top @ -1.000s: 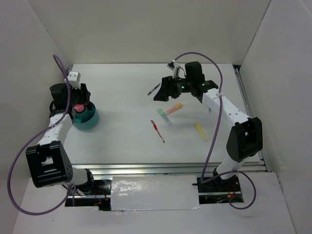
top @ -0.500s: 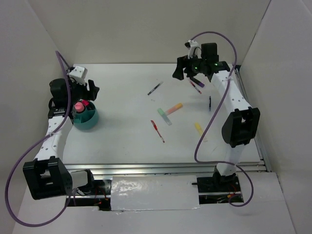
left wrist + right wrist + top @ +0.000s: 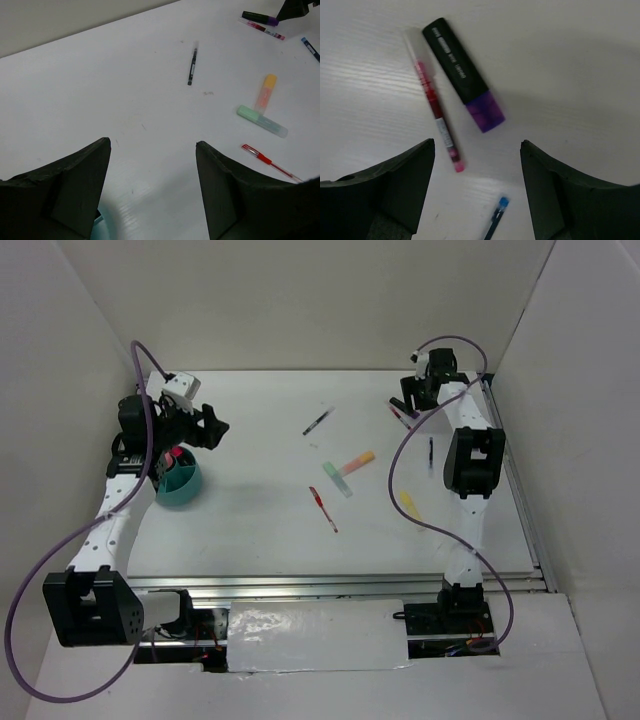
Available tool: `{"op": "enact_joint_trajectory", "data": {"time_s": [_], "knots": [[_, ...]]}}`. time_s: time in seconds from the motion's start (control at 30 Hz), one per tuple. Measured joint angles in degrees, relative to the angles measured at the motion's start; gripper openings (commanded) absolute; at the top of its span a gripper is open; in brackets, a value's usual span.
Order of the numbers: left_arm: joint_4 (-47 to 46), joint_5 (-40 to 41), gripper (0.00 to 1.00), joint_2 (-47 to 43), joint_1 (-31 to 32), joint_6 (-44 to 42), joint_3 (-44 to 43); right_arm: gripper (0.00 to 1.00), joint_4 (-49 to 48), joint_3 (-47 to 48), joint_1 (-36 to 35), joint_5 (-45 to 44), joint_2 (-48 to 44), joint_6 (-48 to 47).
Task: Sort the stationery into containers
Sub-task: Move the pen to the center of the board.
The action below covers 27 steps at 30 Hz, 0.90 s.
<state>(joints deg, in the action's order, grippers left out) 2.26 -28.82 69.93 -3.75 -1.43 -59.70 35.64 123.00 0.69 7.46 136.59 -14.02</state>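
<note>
Both stand wide open and empty: the left gripper (image 3: 152, 145) hangs beside the cup (image 3: 181, 486), the right gripper (image 3: 477, 145) above a purple marker (image 3: 462, 74) and a red pen (image 3: 434, 102) lying side by side.

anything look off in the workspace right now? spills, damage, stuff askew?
Nothing spilled or damaged. One quirk: the orange highlighter abuts the green highlighter at an angle, mid-table. The teal cup stands upright. The left gripper and right gripper are open, empty.
</note>
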Motion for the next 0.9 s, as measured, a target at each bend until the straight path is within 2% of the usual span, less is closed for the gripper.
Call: {"op": "enact_joint_trajectory", "data": {"time_s": [0.13,0.5,0.7,0.9], "knots": [[0.7,0.0,0.81,1.29,0.11,1.95,-0.48,0.72,-1.42,2.69,1.4,-2.54,3.37,-1.25],[1.44,-0.02,0.81,1.95,0.15,3.39,-0.57,0.6,-5.42,3.39,1.05,-4.13,4.26,-5.6],[1.62,-0.02,0.81,2.16,0.15,3.39,-0.57,0.66,-8.11,3.32,1.07,-5.14,5.4,-5.97],[1.64,-0.02,0.81,2.95,0.15,3.37,-0.57,0.66,-10.62,3.32,1.05,-5.09,5.46,-6.21]]}}
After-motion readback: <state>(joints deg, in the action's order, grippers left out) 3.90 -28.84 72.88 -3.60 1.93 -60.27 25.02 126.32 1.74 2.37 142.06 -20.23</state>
